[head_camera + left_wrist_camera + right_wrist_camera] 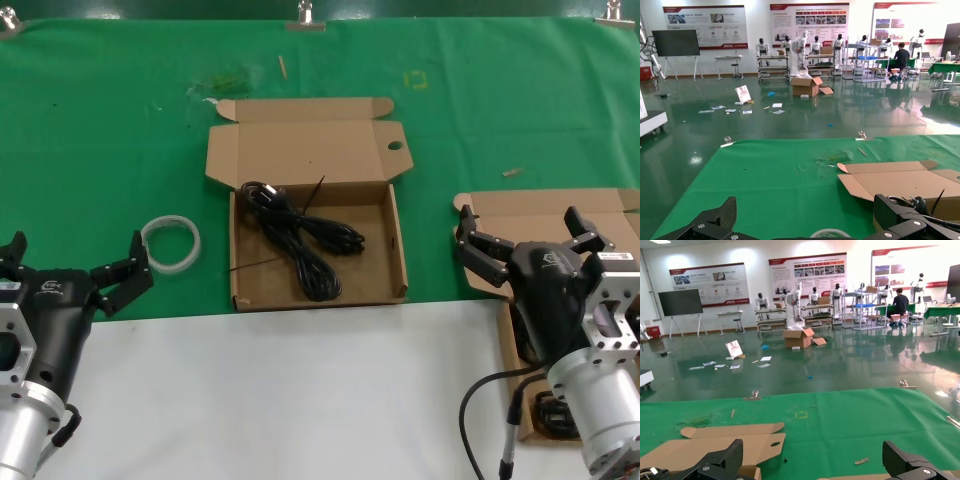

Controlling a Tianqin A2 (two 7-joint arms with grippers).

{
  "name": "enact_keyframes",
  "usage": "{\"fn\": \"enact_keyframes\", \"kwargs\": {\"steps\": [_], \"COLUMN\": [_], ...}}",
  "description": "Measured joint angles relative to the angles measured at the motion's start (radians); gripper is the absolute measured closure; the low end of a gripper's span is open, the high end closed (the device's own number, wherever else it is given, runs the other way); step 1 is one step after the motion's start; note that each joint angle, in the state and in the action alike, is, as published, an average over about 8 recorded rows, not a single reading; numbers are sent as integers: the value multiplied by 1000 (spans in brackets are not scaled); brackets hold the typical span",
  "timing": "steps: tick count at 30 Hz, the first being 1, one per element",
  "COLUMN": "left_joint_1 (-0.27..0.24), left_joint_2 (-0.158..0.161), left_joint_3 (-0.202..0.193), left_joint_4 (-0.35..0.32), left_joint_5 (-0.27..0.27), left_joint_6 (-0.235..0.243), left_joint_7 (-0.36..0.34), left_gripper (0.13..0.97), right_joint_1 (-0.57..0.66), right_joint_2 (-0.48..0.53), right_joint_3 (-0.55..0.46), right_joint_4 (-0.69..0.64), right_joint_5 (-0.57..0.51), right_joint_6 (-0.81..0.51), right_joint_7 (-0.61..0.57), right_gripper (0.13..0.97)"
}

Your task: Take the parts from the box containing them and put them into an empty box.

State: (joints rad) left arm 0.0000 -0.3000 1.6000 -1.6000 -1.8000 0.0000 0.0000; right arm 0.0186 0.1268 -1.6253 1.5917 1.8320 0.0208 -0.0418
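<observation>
The squarish brown box (310, 150), with a round hole in its lid tab, lies open at the table's middle. A looped bundle of black cords (300, 240) rests inside it. The wide brown box (545, 205) lies at the right, mostly hidden behind my right arm. A bit of black cord (555, 413) shows in it beside the arm. My right gripper (520, 225) hovers open over that box's lid, holding nothing. My left gripper (75, 258) is open at the lower left, near the white ring. The wrist views show the left gripper (805, 215) and the right gripper (815, 457) with jaws spread wide and empty.
A white plastic ring (170, 243) lies on the green cloth (100, 130) left of the middle box. The holed lid tab (765, 445) shows in the right wrist view. White tabletop (300, 400) runs along the near side. Small scraps (512, 172) lie on the cloth.
</observation>
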Motion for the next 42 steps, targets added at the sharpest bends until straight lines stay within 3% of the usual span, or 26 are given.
{"fn": "enact_keyframes", "kwargs": {"steps": [42], "left_joint_1": [0], "left_joint_2": [0], "left_joint_3": [0], "left_joint_4": [0], "left_joint_5": [0], "left_joint_6": [0], "left_joint_7": [0], "left_gripper": [132], "right_joint_1": [0], "right_joint_2": [0], "right_joint_3": [0], "right_joint_4": [0], "right_joint_5": [0], "right_joint_6": [0], "right_joint_7": [0], "right_gripper": [129]}}
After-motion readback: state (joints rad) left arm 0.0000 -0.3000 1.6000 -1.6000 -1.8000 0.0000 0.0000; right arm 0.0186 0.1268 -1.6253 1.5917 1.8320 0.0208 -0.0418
